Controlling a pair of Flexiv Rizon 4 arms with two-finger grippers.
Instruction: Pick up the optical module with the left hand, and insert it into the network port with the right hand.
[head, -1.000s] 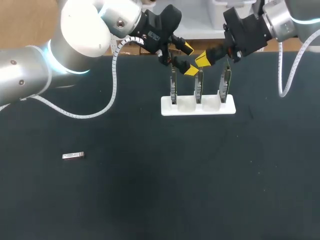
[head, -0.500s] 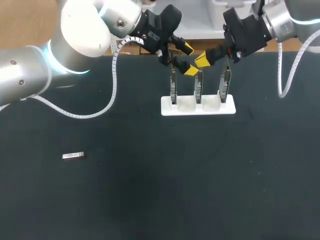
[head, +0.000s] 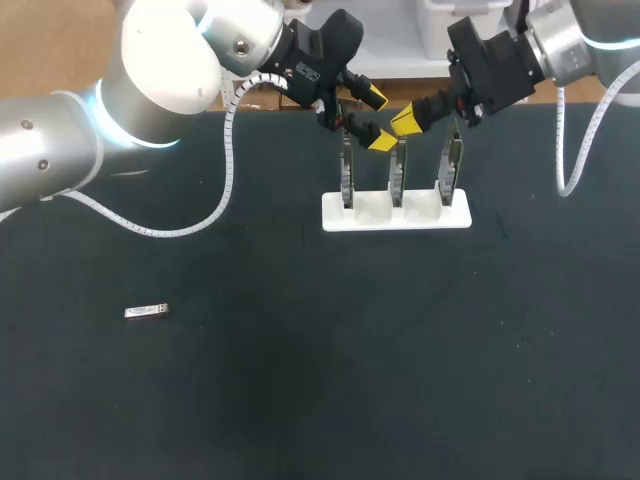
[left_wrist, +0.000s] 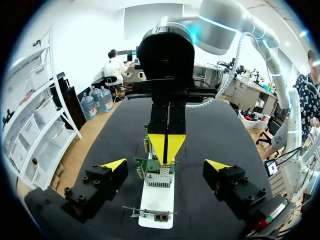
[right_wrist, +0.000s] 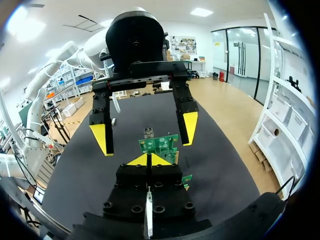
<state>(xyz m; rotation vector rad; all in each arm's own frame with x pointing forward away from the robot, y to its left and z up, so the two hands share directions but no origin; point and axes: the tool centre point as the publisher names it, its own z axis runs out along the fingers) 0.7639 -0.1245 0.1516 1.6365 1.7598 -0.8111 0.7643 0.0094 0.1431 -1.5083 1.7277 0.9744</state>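
On the table (head: 300, 380), optical module (head: 146, 312) flat, long axis left-right.

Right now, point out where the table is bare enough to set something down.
Bare: the near stretch of table in front of the white holder, and the span between it and the optical module. Crowded: over the holder's boards, where the left pincer and right pincer nearly meet.

The table (head: 400, 380) (matte black top) lies evenly lit.
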